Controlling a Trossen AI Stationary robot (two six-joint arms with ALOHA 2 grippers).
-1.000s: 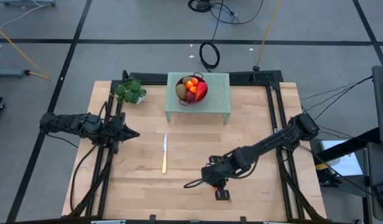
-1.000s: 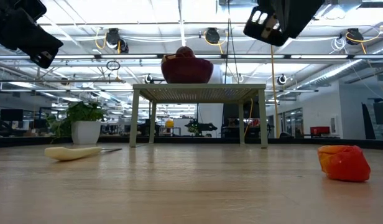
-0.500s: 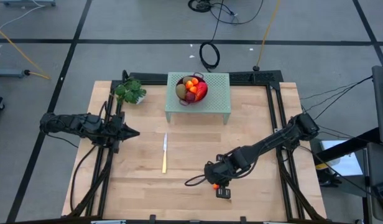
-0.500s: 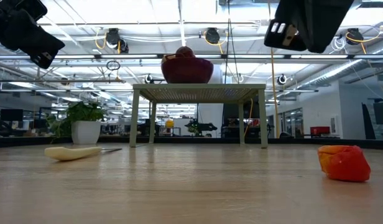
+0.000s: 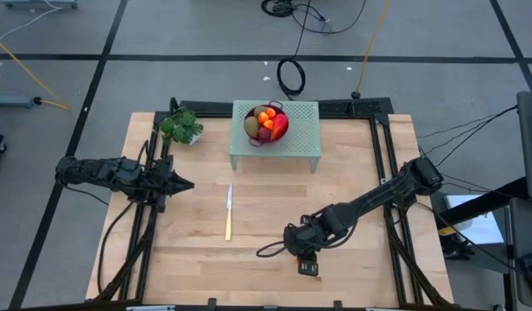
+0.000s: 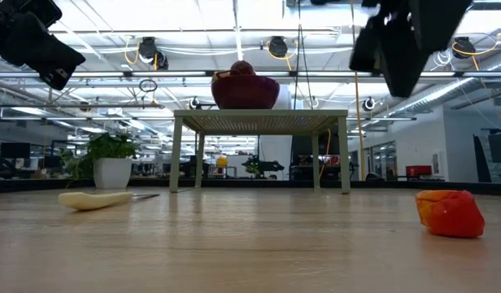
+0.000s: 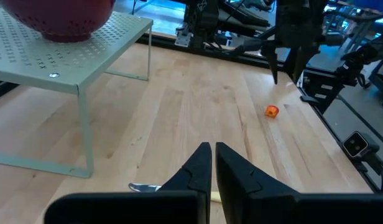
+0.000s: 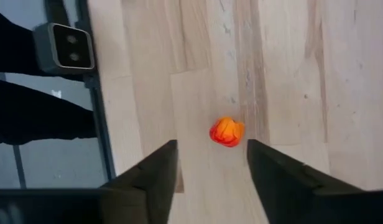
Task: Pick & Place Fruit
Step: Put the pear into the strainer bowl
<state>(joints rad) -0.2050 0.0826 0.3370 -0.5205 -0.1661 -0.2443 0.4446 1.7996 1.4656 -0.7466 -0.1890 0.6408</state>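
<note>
High view: right pincer [image 5: 302, 253] sits at about 5 o'clock on the desk [image 5: 197, 259], far nearer the loose fruit than the left pincer [image 5: 186, 184], parked at 9 o'clock. Right wrist view: fingers about half open, small orange-red fruit [image 8: 227, 132] lying on the boards between and just ahead of them. Left wrist view: left fingers nearly closed, empty; the fruit is well apart.

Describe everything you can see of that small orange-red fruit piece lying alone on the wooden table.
The small orange-red fruit piece is a lumpy, rounded bit, redder at its edges, orange-yellow on top. It rests loose on the pale wooden tabletop near the front edge. The right gripper hangs above with open fingers on either side, not touching it.
</note>
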